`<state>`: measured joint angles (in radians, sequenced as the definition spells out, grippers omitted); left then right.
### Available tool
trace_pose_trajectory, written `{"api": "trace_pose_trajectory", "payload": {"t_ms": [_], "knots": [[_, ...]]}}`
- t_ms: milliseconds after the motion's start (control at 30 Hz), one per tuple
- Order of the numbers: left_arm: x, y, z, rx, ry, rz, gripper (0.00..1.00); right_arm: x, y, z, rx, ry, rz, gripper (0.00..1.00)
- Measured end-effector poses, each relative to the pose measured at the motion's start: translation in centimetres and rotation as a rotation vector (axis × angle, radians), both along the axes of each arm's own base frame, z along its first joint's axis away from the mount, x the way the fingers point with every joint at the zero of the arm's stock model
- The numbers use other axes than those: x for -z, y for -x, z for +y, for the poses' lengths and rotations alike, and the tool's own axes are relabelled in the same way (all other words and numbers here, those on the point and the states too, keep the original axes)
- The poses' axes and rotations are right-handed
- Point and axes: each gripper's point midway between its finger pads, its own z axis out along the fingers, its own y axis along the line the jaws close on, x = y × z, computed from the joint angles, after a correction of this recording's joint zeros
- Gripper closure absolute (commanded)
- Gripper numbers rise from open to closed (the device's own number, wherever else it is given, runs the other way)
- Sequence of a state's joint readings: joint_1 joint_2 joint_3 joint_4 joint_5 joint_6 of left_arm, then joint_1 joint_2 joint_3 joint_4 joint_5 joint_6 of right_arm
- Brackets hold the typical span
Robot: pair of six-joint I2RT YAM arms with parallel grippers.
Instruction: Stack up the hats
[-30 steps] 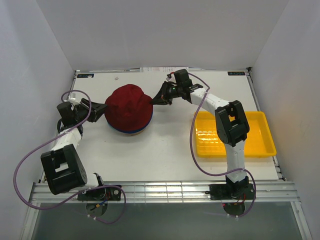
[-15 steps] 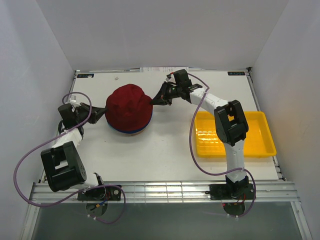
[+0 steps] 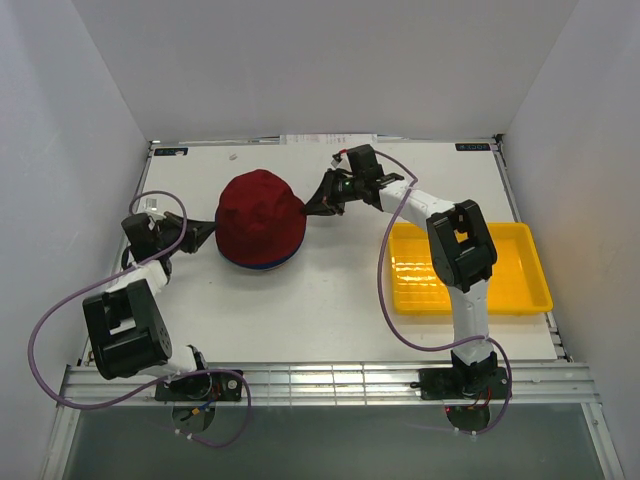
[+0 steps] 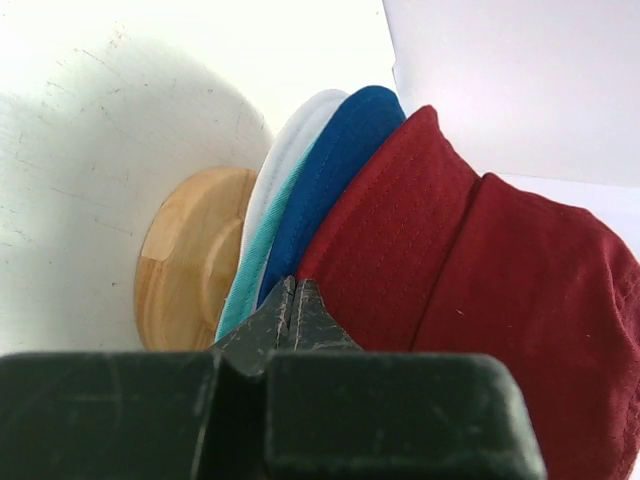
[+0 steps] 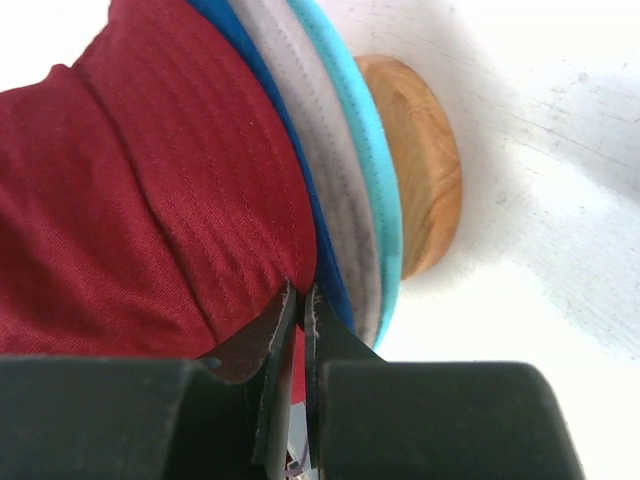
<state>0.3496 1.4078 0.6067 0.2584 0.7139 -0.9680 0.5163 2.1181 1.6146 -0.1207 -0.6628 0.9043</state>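
The hats [image 3: 262, 240] are piled over the wooden stand [image 4: 180, 265] at the left-centre of the white table [image 3: 340, 300], well apart from the yellow tray [image 3: 500, 306]. I judge the stacking all but finished, and the step in hand is settling the top hat. That one is the dark red hat [image 3: 258, 205], which caps the pile with a domed, creased crown and a stitched brim that droops. Under it the brims of the royal blue hat [image 4: 345, 140], a pale grey hat [image 4: 290, 150] and the teal hat [image 5: 385, 200] show only as close nested edges, with the stand's round base below them. My right claw [image 3: 312, 206] is at the pile's far right side, closed down on the dark red brim, and a sliver of red cloth shows between the jaws. My left claw [image 3: 203, 233] is at the left side with its jaws pressed together and its tips touching the brim edges where blue meets red. I see no cloth between them, but I judge it likely pinches the thin brim edge. The next move, I think, calls for a gentle downward tug on the right until the red brim sits level, then a release. My left claw must keep hold of the cloth if it is to help. This soft fabric may slip or spring back, so I would go slowly.
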Motion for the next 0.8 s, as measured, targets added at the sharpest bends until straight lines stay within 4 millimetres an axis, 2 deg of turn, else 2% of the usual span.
{"api": "trace_pose_trajectory", "payload": {"t_ms": [200, 800], "knots": [[0.5, 0.0, -0.2, 0.003, 0.003, 0.005, 1.00, 0.7, 0.1, 0.0, -0.014, -0.008, -0.030, 0.92], [1.2, -0.1, -0.2, 0.014, -0.028, 0.005, 1.00, 0.8, -0.2, -0.1, -0.046, -0.006, -0.105, 0.92]]}}
